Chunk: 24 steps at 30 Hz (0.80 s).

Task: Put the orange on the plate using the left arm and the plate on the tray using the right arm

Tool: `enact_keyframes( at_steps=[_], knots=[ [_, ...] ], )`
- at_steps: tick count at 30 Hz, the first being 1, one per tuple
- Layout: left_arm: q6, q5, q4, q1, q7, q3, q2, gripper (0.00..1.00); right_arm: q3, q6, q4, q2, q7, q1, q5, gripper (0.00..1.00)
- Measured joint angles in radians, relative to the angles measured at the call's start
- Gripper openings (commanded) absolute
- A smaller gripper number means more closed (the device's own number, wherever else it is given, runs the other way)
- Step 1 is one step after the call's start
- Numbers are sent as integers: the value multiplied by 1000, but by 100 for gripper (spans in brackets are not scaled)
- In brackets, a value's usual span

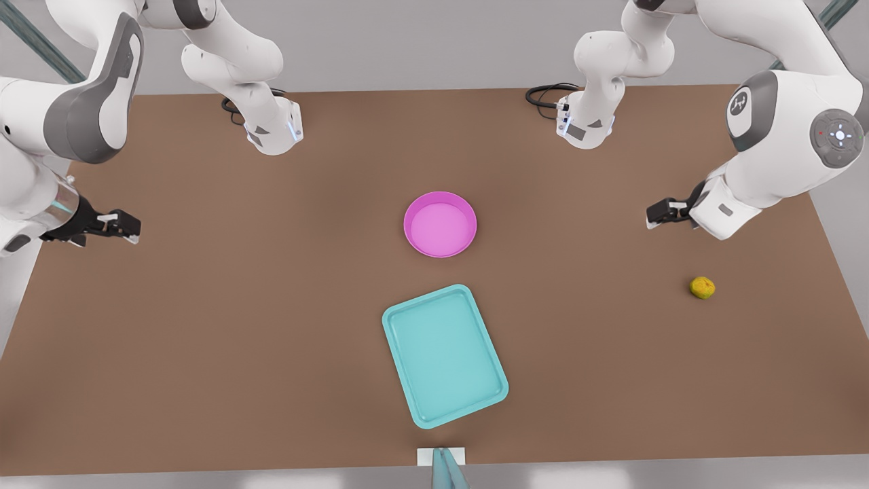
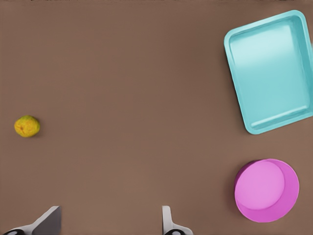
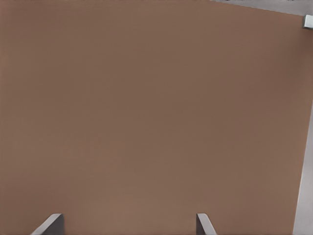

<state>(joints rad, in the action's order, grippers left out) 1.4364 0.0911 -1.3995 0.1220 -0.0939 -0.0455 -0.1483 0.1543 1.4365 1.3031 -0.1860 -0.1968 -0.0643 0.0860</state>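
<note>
The small yellow-orange orange (image 1: pixel 703 287) (image 2: pixel 27 126) lies on the brown table at the front view's right. The round pink plate (image 1: pixel 440 224) (image 2: pixel 266 190) rests mid-table with nothing in it. Just nearer the table's front edge lies the teal tray (image 1: pixel 445 355) (image 2: pixel 271 71), bare inside. My left gripper (image 1: pixel 653 217) (image 2: pixel 110 219) hovers open above the table at the front view's right, a short way behind the orange and apart from it. Far off at the front view's left hangs my right gripper (image 1: pixel 131 227) (image 3: pixel 128 223), open over bare table and holding nothing.
The brown table (image 1: pixel 204 326) spreads wide around the three items. A small white marker (image 1: pixel 441 456) sits at its front edge. Both arm bases (image 1: pixel 275 129) stand along the back edge.
</note>
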Motion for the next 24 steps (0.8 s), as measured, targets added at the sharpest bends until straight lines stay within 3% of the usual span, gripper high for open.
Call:
enact_keyframes(
  at_steps=[2,5,9,16,24],
  knots=[
    [6,0,-1,1,-4,-7,-14,100,0,6,0,-1,-6,0,0,100],
    [56,0,-13,-50,-4,-73,-171,100,0,13,-2,-4,-14,1,0,100],
    [284,5,-190,-168,83,-153,-304,100,1,16,-13,-39,-22,-9,1,100],
    [539,24,-254,-223,300,-227,-402,100,9,14,-40,-76,-33,0,0,100],
    [640,26,-283,-238,483,-230,-476,100,20,12,-41,-89,-40,0,0,100]
  ],
)
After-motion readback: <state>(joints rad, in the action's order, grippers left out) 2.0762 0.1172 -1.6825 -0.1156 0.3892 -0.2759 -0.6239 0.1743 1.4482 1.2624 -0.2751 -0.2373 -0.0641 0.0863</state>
